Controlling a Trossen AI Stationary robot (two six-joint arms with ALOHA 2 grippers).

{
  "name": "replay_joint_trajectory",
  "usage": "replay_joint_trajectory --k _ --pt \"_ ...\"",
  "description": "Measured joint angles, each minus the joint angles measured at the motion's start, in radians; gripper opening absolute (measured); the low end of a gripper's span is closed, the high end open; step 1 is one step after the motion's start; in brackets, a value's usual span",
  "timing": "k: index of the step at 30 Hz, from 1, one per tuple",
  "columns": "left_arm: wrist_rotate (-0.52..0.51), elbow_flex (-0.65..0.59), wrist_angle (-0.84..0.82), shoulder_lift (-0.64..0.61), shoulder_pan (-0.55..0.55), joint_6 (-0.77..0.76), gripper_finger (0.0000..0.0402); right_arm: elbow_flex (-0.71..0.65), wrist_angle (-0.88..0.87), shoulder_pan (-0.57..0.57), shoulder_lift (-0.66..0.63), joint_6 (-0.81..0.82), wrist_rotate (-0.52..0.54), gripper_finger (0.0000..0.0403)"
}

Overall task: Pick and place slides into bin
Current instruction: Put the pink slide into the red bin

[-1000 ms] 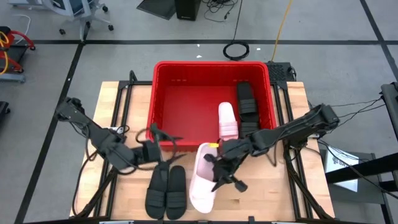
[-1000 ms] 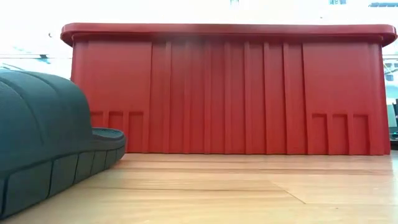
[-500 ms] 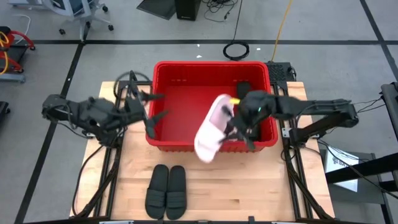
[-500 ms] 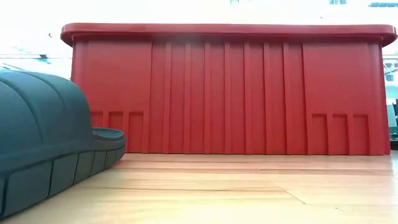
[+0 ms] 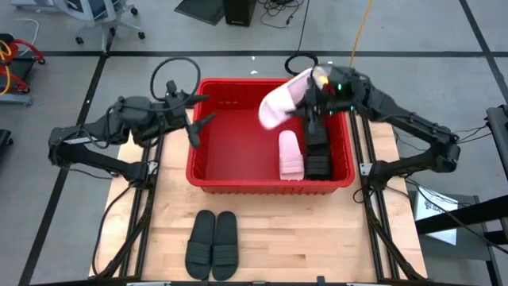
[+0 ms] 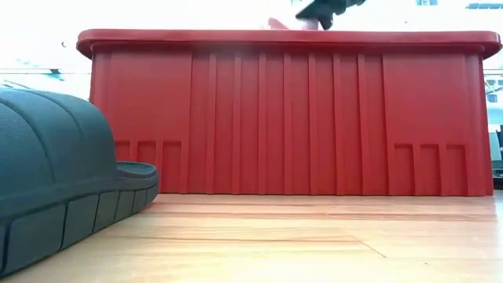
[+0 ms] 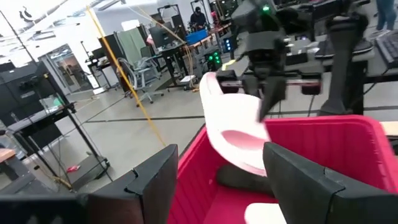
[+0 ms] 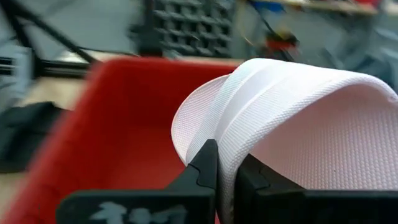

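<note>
Right gripper (image 5: 311, 89) holds a pale slide (image 5: 279, 102) in the air over the bin (image 5: 208, 168), at its 1 o'clock corner.

Fingers pinch the slide's strap. Inside the bin: a second pale slide (image 5: 290, 156) and black slides (image 5: 317, 143) along 3 o'clock. Black pair (image 5: 213, 244) on table at 6 o'clock. Left gripper (image 5: 196, 121) spread, empty, at 9 o'clock rim.
</note>
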Motion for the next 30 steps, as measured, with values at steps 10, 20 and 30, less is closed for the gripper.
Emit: replay_joint_trajectory --k 10,20,30 --pt "0.162 0.0 0.005 0.0 0.189 0.007 0.0241 0.245 -0.331 -0.256 0.194 -0.235 -0.128 0.0003" --pt "0.259 0.0 -0.001 0.003 0.325 0.006 0.0241 0.307 -0.685 -0.271 0.404 -0.56 -0.166 0.0001" --pt "0.293 0.0 -0.013 0.046 0.388 0.004 0.0241 0.307 -0.8 -0.272 0.569 -0.711 -0.222 0.0001"
